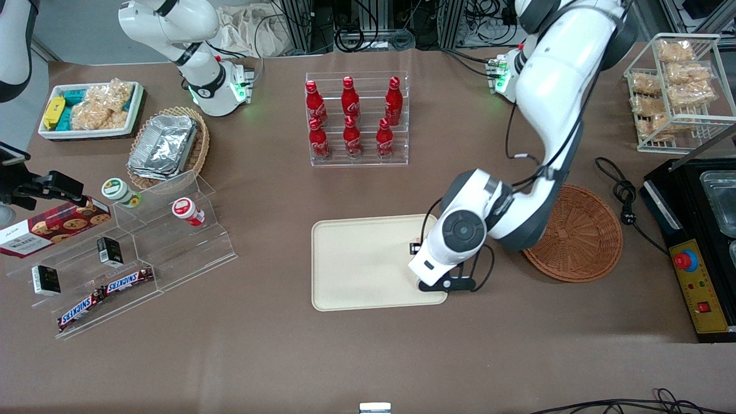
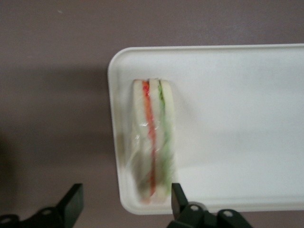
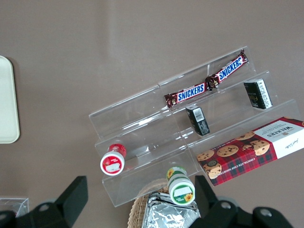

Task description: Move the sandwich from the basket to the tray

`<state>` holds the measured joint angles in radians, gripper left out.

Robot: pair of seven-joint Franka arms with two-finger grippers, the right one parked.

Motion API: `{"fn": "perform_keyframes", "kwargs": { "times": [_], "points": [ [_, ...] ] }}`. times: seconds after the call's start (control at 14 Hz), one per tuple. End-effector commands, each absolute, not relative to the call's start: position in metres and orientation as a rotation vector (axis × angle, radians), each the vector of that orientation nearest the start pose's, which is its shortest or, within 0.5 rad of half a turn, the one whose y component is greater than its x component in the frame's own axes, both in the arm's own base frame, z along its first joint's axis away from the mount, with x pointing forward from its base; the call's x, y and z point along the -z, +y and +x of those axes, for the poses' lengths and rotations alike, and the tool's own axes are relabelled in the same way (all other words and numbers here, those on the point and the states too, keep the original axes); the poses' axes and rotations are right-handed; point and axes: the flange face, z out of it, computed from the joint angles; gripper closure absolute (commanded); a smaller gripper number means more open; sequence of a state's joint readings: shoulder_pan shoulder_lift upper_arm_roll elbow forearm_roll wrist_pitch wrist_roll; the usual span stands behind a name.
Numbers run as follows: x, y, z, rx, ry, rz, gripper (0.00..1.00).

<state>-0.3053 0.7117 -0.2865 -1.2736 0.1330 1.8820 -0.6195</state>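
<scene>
The sandwich (image 2: 153, 142), a white wedge in clear wrap with red-orange and green layers, lies flat on the cream tray (image 2: 237, 118) close to one rounded corner. My left gripper (image 2: 126, 190) is open just above it, its black fingers (image 2: 176, 194) apart and holding nothing. In the front view the gripper (image 1: 430, 273) hovers over the tray (image 1: 356, 264) at the end nearest the basket, and the wrist hides the sandwich. The round reddish-brown basket (image 1: 581, 241) sits beside the tray toward the working arm's end, with nothing in it.
A clear rack of red bottles (image 1: 356, 121) stands farther from the camera than the tray. An acrylic stand with snacks (image 1: 132, 253), a tan basket of foil containers (image 1: 169, 146) and a white snack bin (image 1: 89, 109) lie toward the parked arm's end. A black appliance (image 1: 698, 253) and a wire snack rack (image 1: 678, 92) stand past the basket.
</scene>
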Motion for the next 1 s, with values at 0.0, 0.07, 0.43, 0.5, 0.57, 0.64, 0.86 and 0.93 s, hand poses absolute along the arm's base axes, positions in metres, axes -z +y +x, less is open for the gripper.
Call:
{"fn": "perform_keyframes", "kwargs": {
  "times": [0.0,0.07,0.43,0.5,0.57,0.64,0.86,0.93],
  "points": [
    [-0.413,-0.306,0.645,-0.065,-0.19,-3.142,0.01],
    [-0.433,-0.281,0.652,-0.043,-0.24,-3.139,0.01],
    [-0.53,-0.15,0.651,-0.026,-0.216,-3.102,0.01],
    [-0.538,-0.126,0.651,-0.032,-0.199,-3.098,0.01],
    [-0.549,-0.106,0.649,-0.016,-0.15,-3.096,0.01],
    [-0.555,-0.089,0.648,-0.025,-0.086,-3.092,0.01],
    [-0.566,-0.057,0.644,-0.036,-0.082,-3.079,0.01],
    [-0.567,-0.048,0.644,-0.04,-0.106,-3.082,0.01]
  ]
}}
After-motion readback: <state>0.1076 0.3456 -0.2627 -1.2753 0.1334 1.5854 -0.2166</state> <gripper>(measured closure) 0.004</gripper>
